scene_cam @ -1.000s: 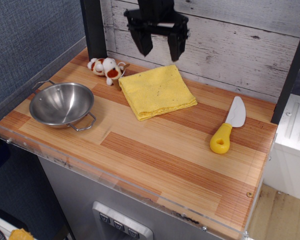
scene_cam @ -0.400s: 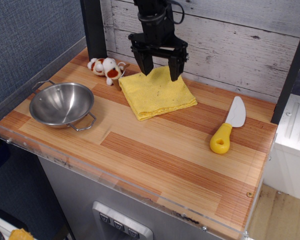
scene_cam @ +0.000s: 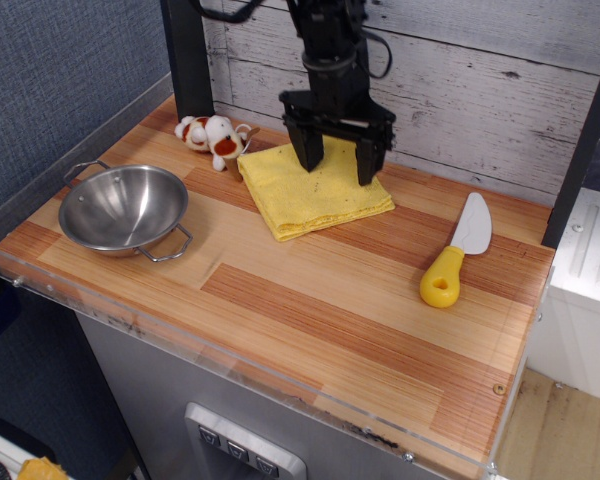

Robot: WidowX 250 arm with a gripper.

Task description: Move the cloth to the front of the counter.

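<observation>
The bright yellow folded cloth [scene_cam: 310,192] lies flat at the back middle of the striped wooden counter [scene_cam: 310,300], close to the plank wall. My black gripper [scene_cam: 337,167] is open, pointing straight down over the cloth's far right part. Its two fingers straddle that part, with the tips at or just above the fabric. It holds nothing.
A steel bowl [scene_cam: 124,208] with two handles sits at the left. A small plush dog [scene_cam: 212,136] lies at the back left, next to the cloth. A knife with a yellow handle [scene_cam: 454,255] lies at the right. A clear plastic edge [scene_cam: 230,370] runs along the counter's front.
My gripper has come down from high above the cloth and shifted right, to the level of the cloth. It stays open. The cloth has not moved.
</observation>
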